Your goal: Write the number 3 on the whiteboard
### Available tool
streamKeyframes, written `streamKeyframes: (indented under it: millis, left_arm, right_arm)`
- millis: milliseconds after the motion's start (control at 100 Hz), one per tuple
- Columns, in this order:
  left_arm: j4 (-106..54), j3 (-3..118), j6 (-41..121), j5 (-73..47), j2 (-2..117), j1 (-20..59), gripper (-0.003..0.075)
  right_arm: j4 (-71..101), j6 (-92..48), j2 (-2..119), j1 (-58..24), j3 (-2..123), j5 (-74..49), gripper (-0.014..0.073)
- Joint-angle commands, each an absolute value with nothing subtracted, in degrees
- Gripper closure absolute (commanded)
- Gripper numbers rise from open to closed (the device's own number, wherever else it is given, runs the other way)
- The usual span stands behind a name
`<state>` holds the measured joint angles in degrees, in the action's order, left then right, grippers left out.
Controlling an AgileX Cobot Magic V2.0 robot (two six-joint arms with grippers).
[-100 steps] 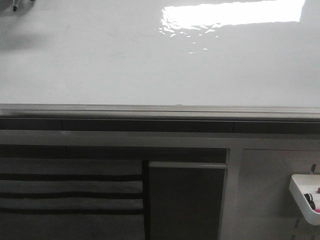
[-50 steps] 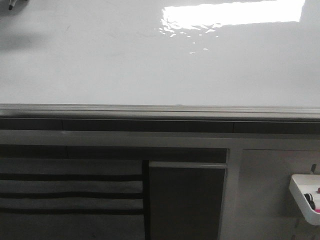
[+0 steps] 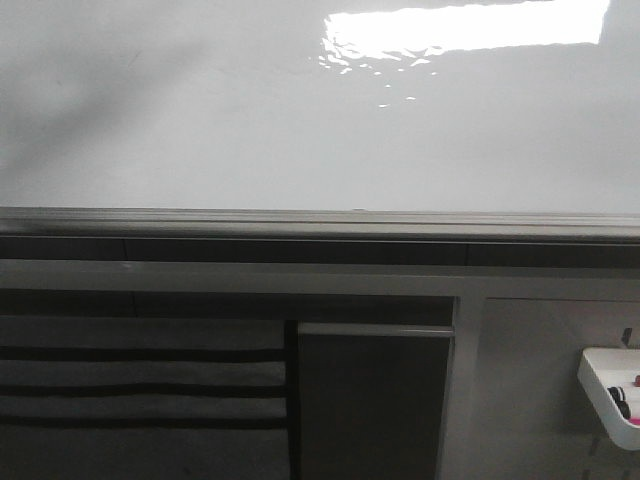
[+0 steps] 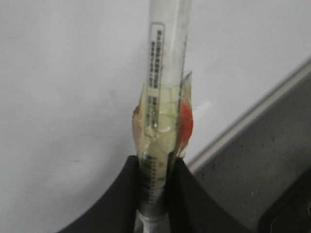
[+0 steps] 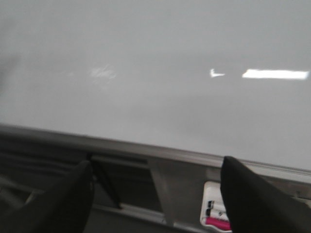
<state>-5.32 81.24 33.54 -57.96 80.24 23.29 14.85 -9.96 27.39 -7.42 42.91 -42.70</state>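
The whiteboard (image 3: 300,130) fills the upper half of the front view, glossy and blank, its grey metal rim (image 3: 320,222) running straight across — no drawn stroke shows on it in any view. A bright reflection (image 3: 465,28) sits at about 1 o'clock. In the left wrist view, the left gripper (image 4: 154,182) pinches a white marker (image 4: 163,97) wrapped in clear tape, held over the board. The right gripper (image 5: 155,194) is spread wide, holding nothing. A small white tray (image 3: 610,392) with markers hangs at 4 o'clock.
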Motion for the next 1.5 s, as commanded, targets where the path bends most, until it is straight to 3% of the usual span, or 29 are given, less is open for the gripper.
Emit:
streamKeyframes:
  millis: [0, 190, 400, 780, 1260, 1490]
  left_arm:
    - [-6.2, 83.3, 36.4, -61.8, 76.9, 27.5, 0.0738]
    - [-10.8, 83.3, 38.5, -69.0, 75.7, 36.8, 0.0738]
    - [-18.4, 78.9, 42.2, -69.7, 75.0, 40.7, 0.0738]
    - [-27.4, 67.5, 49.7, -63.0, 71.3, 40.7, 0.0738]
    - [-27.3, 67.5, 51.9, -62.3, 71.3, 40.7, 0.0738]
    - [-27.2, 67.5, 54.2, -62.2, 71.3, 40.7, 0.0738]
  right_arm:
    - [23.5, -20.8, 32.4, -9.3, 46.9, -43.3, 0.0104]
    - [36.6, -44.0, 44.6, -15.7, 51.9, -54.0, 0.0104]
    - [48.6, -57.2, 55.6, -22.5, 55.5, -54.9, 0.0109]
    - [48.8, -66.0, 66.8, -34.4, 61.2, -49.6, 0.0135]
    - [48.8, -66.4, 73.1, -36.2, 64.7, -49.5, 0.0185]
    - [47.0, -66.4, 73.1, -36.2, 65.0, -51.5, 0.0301]
